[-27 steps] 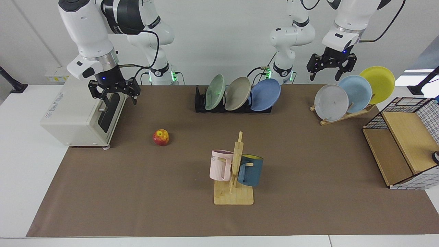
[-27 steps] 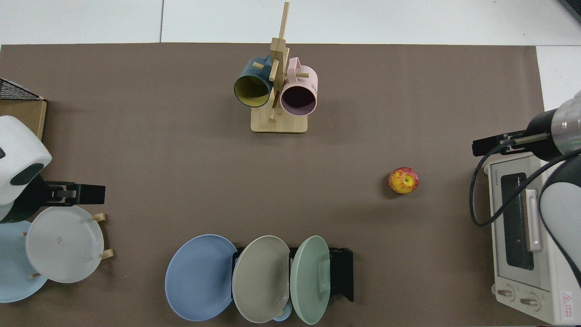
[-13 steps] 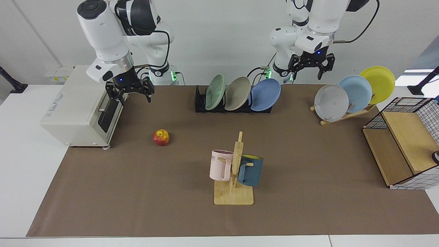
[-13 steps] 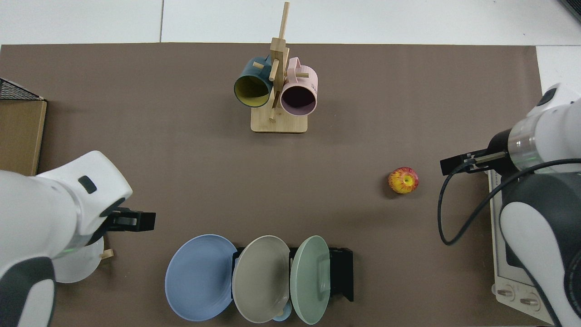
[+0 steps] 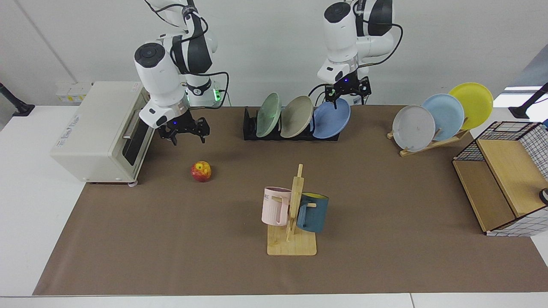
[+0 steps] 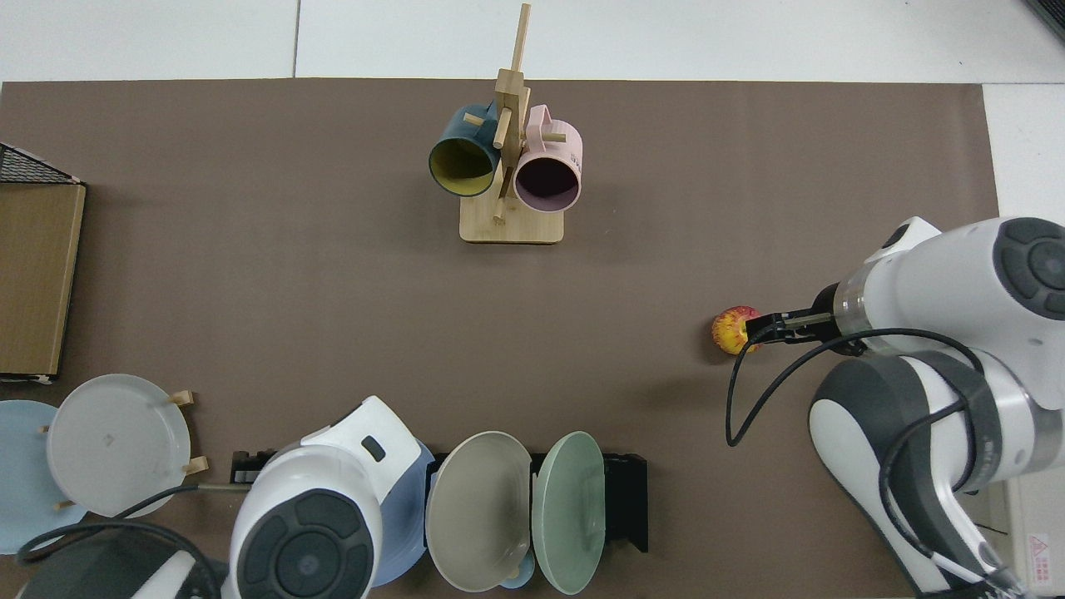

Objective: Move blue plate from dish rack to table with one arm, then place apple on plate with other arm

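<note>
Wooden mug tree (image 5: 292, 214), near centre, carrying a pink mug (image 5: 274, 205) and a dark blue mug (image 5: 313, 211). Toaster oven (image 5: 100, 131), far left. Slanted wooden plate stand (image 5: 432, 143), far right, holding grey (image 5: 413, 128), pale blue (image 5: 444, 110) and yellow (image 5: 472, 104) plates. Wire-sided wooden shelf (image 5: 505, 188), right edge. Green (image 5: 268, 114) and beige (image 5: 296, 116) plates stand upright, far centre.

Blue plate (image 5: 332, 118) stands endmost in dish rack (image 5: 250, 127) at table (image 5: 368, 265) rear, left gripper (image 5: 347, 95) apparently just above; apple (image 5: 201, 171) near right gripper (image 5: 184, 133).
</note>
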`<state>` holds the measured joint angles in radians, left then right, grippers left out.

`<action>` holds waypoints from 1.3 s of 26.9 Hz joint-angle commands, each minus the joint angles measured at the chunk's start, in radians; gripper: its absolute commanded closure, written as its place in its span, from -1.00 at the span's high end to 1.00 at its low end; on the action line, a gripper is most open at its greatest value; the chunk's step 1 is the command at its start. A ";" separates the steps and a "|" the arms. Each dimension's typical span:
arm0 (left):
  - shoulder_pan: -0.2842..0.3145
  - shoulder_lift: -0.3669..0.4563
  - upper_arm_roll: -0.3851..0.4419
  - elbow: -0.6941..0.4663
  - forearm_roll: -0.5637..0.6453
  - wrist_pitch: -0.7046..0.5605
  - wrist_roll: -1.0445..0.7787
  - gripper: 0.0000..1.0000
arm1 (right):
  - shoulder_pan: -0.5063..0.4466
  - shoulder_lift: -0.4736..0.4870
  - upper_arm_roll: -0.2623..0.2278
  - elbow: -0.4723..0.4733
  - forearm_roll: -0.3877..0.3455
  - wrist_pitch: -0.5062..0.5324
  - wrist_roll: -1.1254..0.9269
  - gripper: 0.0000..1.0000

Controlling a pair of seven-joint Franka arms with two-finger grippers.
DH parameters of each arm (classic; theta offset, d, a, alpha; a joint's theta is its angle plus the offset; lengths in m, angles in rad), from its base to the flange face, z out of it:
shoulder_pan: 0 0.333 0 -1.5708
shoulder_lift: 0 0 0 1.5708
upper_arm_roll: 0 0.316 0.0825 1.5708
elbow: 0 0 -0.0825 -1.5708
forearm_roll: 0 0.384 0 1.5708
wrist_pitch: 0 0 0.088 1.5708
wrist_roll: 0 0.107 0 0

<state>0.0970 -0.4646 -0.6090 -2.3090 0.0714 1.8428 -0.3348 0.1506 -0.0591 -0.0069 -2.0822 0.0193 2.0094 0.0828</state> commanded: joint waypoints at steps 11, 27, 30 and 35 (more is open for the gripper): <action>-0.008 -0.081 0.005 -0.188 0.047 0.139 0.017 1.00 | -0.006 0.110 0.001 -0.079 0.013 0.250 0.100 1.00; 0.010 -0.072 -0.032 -0.247 0.031 0.164 0.022 1.00 | -0.005 0.249 -0.001 -0.079 0.004 0.393 0.161 1.00; 0.009 -0.066 -0.008 -0.248 0.018 0.164 0.043 1.00 | -0.003 0.255 -0.001 -0.079 0.004 0.393 0.161 1.00; 0.009 -0.066 -0.008 -0.248 -0.028 0.161 0.045 0.92 | 0.021 0.262 -0.001 -0.094 0.002 0.391 0.169 1.00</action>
<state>0.1004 -0.5087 -0.6201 -2.5317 0.0837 1.9777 -0.3143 0.1541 0.1990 -0.0098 -2.1593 0.0193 2.3797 0.2209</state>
